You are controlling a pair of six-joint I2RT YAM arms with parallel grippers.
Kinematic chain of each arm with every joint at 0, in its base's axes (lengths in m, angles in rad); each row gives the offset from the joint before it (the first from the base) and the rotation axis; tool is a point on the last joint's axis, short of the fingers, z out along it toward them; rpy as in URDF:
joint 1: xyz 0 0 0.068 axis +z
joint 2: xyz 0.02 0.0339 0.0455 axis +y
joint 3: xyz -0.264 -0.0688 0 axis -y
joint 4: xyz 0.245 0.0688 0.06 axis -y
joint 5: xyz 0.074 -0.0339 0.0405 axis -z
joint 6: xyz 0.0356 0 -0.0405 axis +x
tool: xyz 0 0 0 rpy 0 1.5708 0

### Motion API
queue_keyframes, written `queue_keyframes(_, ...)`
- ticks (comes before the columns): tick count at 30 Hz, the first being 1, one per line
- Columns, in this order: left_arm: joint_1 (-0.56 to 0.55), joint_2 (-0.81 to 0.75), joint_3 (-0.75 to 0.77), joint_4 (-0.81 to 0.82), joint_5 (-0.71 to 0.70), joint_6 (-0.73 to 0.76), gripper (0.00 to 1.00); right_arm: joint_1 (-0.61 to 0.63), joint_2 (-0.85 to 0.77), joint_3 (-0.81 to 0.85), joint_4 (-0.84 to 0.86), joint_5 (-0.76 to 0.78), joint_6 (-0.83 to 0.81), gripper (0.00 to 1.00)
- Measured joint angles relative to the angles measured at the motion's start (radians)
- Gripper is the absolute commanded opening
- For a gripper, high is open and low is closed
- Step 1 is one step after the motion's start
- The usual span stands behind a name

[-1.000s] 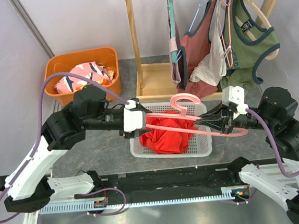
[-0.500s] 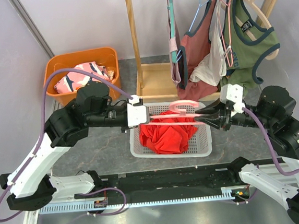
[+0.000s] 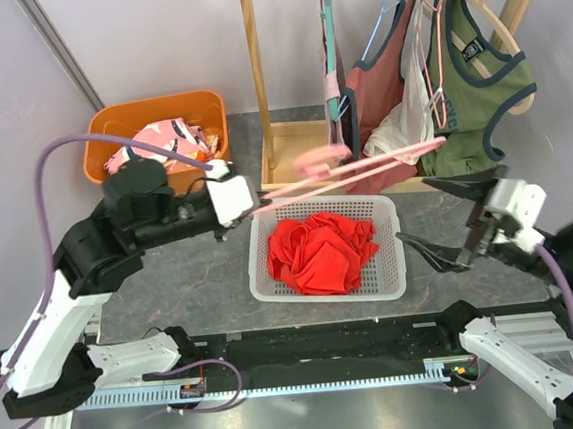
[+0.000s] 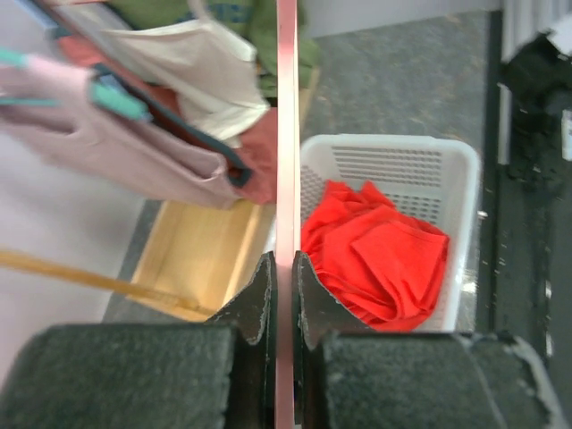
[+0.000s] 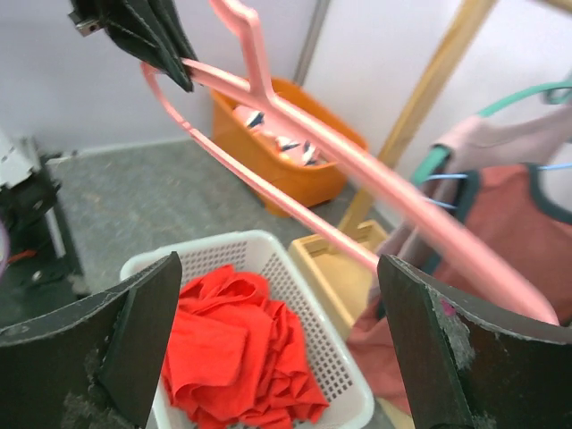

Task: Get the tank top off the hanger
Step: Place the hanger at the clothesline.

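Wooden rack point(image 3: 253, 77): stands at the rear, hung with other garments. White basket point(image 3: 391, 261): holds the red tank top point(image 3: 320, 250), heaped and off its hanger. Pink hanger point(image 4: 286, 134): bare, its long axis running left to right over the basket's far edge. Left gripper point(image 4: 284, 268): clamped on the hanger's left end. Right gripper point(image 3: 413, 209): spread wide and empty, just right of the basket. Removal is judged done.

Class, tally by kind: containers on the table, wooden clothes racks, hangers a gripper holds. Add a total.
Containers: 2 (orange plastic bin, white mesh basket)
Wooden clothes rack: 1
Held hangers: 1 (pink plastic hanger, in the left gripper)
Total: 4
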Motion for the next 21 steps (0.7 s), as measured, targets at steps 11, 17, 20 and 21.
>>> queue_keyframes(11,0.142,-0.273,-0.048,0.032,-0.022,-0.066,0.02,0.000,-0.140,-0.019,0.134,0.412,0.127,0.98)
queue_keyframes(17,0.197,-0.348,-0.080,0.054,-0.145,-0.168,0.02,0.000,-0.054,0.034,0.119,0.586,0.233,0.98)
queue_keyframes(20,0.217,-0.342,-0.106,0.050,-0.223,-0.216,0.02,0.000,0.025,0.084,0.089,0.642,0.293,0.98)
queue_keyframes(21,0.223,-0.327,-0.106,0.041,-0.245,-0.231,0.02,0.000,0.056,0.100,0.078,0.658,0.312,0.98)
